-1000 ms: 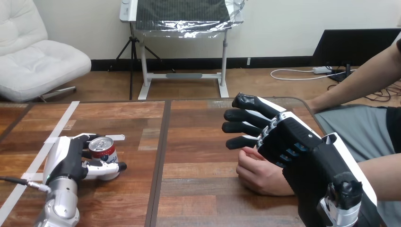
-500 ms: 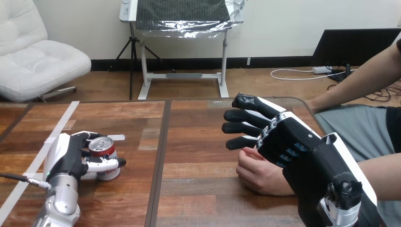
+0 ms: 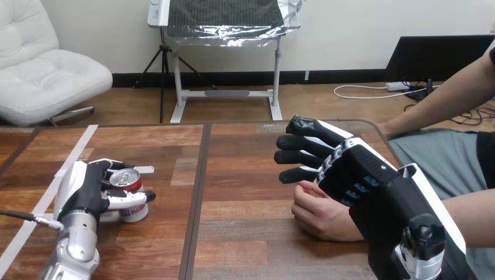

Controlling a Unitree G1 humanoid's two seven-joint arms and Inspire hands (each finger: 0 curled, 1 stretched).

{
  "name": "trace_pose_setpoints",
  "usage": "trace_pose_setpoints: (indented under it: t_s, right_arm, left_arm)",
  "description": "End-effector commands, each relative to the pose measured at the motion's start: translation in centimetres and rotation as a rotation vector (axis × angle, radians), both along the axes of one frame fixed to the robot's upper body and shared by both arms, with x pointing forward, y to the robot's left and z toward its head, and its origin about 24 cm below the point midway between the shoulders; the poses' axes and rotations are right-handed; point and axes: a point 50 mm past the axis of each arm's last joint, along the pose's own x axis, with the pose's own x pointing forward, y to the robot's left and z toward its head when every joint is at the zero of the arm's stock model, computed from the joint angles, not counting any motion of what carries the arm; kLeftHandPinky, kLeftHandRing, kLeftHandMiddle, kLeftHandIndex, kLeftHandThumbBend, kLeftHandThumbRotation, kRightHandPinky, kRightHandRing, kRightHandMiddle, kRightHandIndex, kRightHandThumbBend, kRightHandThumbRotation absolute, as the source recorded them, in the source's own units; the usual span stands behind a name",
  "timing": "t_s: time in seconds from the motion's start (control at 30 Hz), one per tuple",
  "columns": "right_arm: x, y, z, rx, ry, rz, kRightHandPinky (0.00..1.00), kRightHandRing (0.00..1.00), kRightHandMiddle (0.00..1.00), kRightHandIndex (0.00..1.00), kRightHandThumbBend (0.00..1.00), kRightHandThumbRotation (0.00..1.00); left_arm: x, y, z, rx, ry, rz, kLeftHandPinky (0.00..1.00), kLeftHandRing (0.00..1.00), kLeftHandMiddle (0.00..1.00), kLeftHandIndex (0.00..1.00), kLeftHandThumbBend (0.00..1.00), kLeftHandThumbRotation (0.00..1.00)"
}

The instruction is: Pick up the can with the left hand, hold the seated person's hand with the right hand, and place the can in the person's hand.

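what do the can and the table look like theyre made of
The can looks like thin metal, probably aluminium: its top is bare, shiny silver, and its side carries a glossy red and white print. The table looks like wooden planks, though it could be a wood-look laminate: brown grain streaks, dark seams between the boards and a soft sheen.

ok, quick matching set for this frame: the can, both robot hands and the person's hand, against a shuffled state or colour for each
Column one:
1 can
2 left hand
3 right hand
4 person's hand

Column two:
A fingers straight, well above the person's hand
B red and white, silver top
C resting on the table, partly under a robot hand
D fingers curled round the can

Pairs: 1-B, 2-D, 3-A, 4-C
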Motion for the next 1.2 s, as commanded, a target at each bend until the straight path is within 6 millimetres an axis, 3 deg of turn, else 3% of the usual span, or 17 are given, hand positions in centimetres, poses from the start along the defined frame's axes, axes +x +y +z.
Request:
trace_pose_setpoints:
  t_s: [0.0,0.63,1.17]
  right_arm:
    - [0.25,0.02,1.34,0.001,-0.091,-0.004,0.71,0.78,0.81,0.83,1.0,0.96]
    - [0.23,-0.03,1.32,-0.003,-0.088,0.004,0.71,0.79,0.81,0.83,1.0,0.97]
    - [0.38,-0.22,1.22,-0.002,-0.085,0.009,0.73,0.8,0.82,0.84,1.0,0.95]
  left_arm:
    - [2.32,-0.37,3.08,0.01,-0.113,-0.026,0.48,0.57,0.62,0.63,0.71,0.0]
    - [2.2,-0.38,3.26,0.043,-0.157,-0.028,0.3,0.36,0.43,0.49,0.64,0.0]
    - [2.13,-0.37,3.4,0.063,-0.165,-0.047,0.4,0.41,0.44,0.47,0.69,0.0]
